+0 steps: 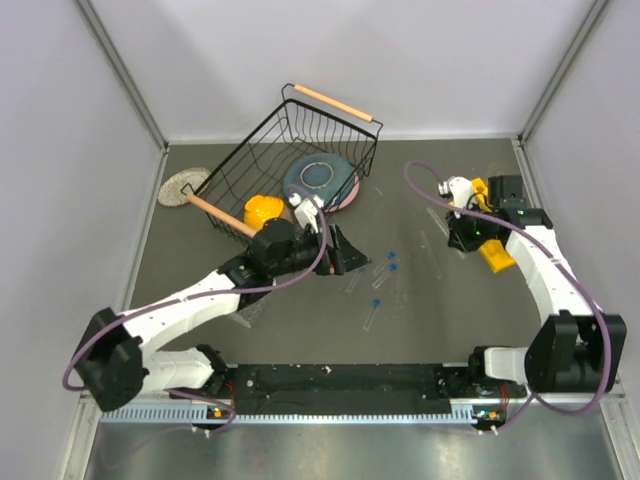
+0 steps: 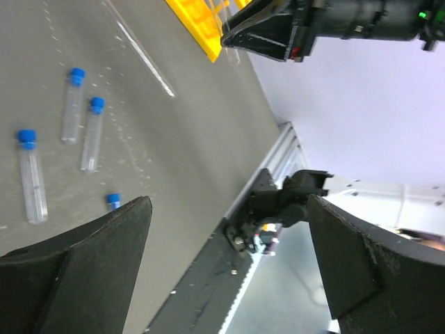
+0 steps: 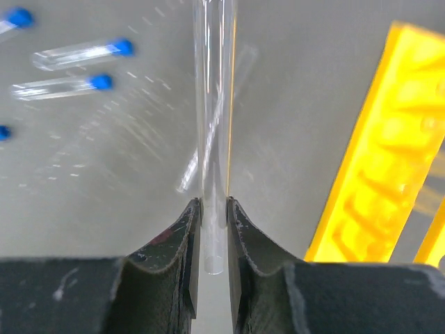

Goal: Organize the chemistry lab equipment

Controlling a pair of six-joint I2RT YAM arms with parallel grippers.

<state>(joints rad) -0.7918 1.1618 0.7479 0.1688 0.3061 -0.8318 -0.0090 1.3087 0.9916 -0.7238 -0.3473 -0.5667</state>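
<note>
My right gripper is shut on a long clear glass rod that runs straight out from between its fingers, just above the table. A second glass rod lies on the mat beneath it. The yellow holed rack lies right beside this gripper. Several small clear tubes with blue caps lie in the middle of the mat, four of them at least partly in the right wrist view. My left gripper hangs wide open and empty beside those tubes, its fingers touching nothing.
A black wire basket with wooden handles stands tilted at the back, by a blue plate and an orange bowl. A round woven mat lies at the back left. A clear plastic piece lies under the left arm.
</note>
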